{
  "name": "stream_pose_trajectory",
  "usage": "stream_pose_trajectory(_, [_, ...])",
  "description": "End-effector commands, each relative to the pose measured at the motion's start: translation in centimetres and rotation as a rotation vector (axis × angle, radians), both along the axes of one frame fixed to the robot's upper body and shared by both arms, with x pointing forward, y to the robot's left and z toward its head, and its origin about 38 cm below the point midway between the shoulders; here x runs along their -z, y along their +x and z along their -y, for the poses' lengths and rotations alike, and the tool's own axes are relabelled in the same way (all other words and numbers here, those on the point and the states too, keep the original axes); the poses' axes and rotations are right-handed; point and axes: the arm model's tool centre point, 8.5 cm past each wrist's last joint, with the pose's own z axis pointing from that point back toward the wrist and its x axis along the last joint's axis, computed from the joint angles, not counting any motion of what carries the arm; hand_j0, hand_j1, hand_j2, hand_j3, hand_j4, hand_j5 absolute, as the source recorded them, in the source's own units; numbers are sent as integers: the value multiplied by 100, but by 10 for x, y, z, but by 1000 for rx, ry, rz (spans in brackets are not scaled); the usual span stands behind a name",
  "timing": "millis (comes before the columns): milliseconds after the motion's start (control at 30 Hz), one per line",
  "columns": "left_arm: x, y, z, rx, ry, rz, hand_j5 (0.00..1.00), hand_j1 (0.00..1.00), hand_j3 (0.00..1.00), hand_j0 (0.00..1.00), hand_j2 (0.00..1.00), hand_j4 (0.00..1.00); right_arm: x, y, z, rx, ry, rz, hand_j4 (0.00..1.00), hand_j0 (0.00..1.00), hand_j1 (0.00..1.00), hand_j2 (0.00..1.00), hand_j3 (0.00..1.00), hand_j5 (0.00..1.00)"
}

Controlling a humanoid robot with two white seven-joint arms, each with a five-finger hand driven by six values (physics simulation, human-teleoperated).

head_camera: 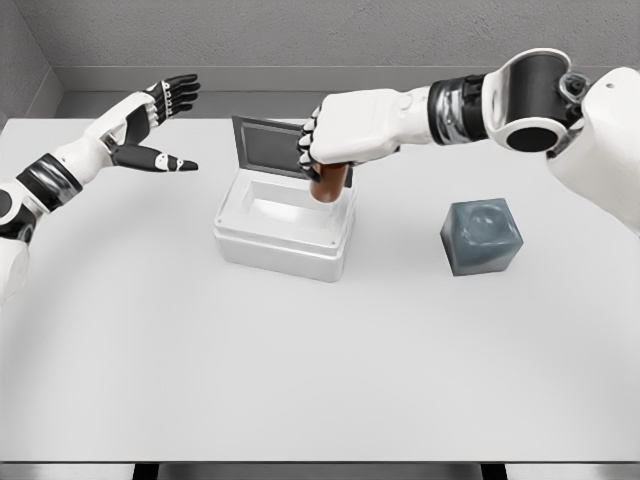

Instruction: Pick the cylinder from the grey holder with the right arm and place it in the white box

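Note:
My right hand [325,150] reaches across from the right and is shut on a brown cylinder [329,184], held upright. The cylinder hangs over the right part of the white box [283,240], its lower end near the box's rim. The box stands at the table's middle with its dark grey lid [268,146] raised at the back. To the right of the box sits the grey holder [482,237], with a round hollow in its top that holds nothing. My left hand [160,125] is raised at the far left with fingers spread, holding nothing.
The white table [300,380] spreads wide in front of the box and holder. A grey wall runs behind the table's far edge. My right forearm spans the space above the table between the holder and the box.

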Motion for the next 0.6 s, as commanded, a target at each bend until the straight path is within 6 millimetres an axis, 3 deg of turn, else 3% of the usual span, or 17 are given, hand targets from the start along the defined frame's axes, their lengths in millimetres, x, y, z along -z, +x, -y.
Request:
stream_pose_trajectory(0, [0, 0, 0, -1, -8, 0, 100, 100, 100, 100, 100, 100, 2, 3, -3, 7, 5, -8, 49, 49, 49, 49, 49, 49])
stream_pose_trajectory(100, [-1, 0, 0, 0, -8, 1, 100, 100, 100, 100, 100, 100, 2, 3, -3, 6, 4, -6, 53, 53, 53, 53, 53, 53])
stream_pose_trajectory(133, [0, 0, 1, 0, -9, 0, 100, 100, 100, 100, 100, 100, 2, 2, -3, 5, 1, -2, 80, 80, 80, 80, 80, 80])
stream_pose_trajectory(167, [0, 0, 1, 0, -9, 0, 100, 100, 100, 100, 100, 100, 3, 2, -3, 5, -6, 5, 100, 100, 100, 100, 100, 100])
stream_pose_trajectory(267, [0, 1, 3, 3, -12, -1, 100, 100, 100, 100, 100, 100, 1, 1, -4, 2, -6, 11, 100, 100, 100, 100, 100, 100])
stream_pose_trajectory(400, [0, 1, 4, 5, -12, 0, 100, 100, 100, 100, 100, 100, -9, -14, -11, -51, 4, 45, 100, 100, 100, 100, 100, 100])
stream_pose_trajectory(467, [3, 1, 12, 17, -17, -4, 100, 100, 100, 100, 100, 100, -17, -24, 1, -60, -5, 73, 100, 100, 100, 100, 100, 100])
stream_pose_trajectory(533, [3, 2, 14, 23, -13, -5, 100, 100, 100, 100, 100, 100, -48, -44, 22, -73, 14, 166, 100, 100, 100, 100, 100, 100])
stream_pose_trajectory(567, [3, 2, 18, 28, -19, -5, 100, 100, 100, 100, 100, 100, -71, -54, 47, -51, 64, 176, 100, 100, 100, 100, 100, 100])
